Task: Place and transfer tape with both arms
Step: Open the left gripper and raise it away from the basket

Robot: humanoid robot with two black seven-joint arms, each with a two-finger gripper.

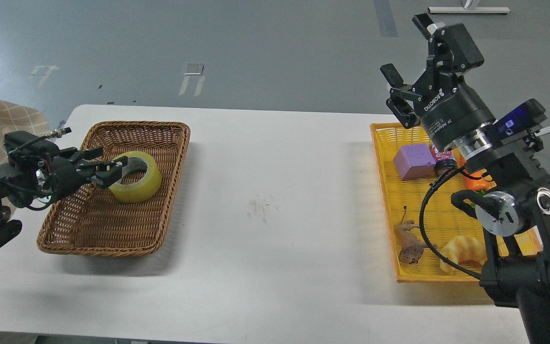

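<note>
Yellow tape point(136, 183) sat in your wicker basket point(112, 239), left pincer point(108, 173) open across its rim; right pincer point(408, 71) hung wide and empty above the yellow tray point(389, 200). Drawing the left arm away looked all that remained.

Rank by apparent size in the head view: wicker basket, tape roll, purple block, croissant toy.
1. Wicker basket, clearly largest.
2. Tape roll, lying by the left pincer in the basket.
3. Croissant toy and purple block: close in size; the croissant lies nearer the camera, so no ranking between them.
</note>
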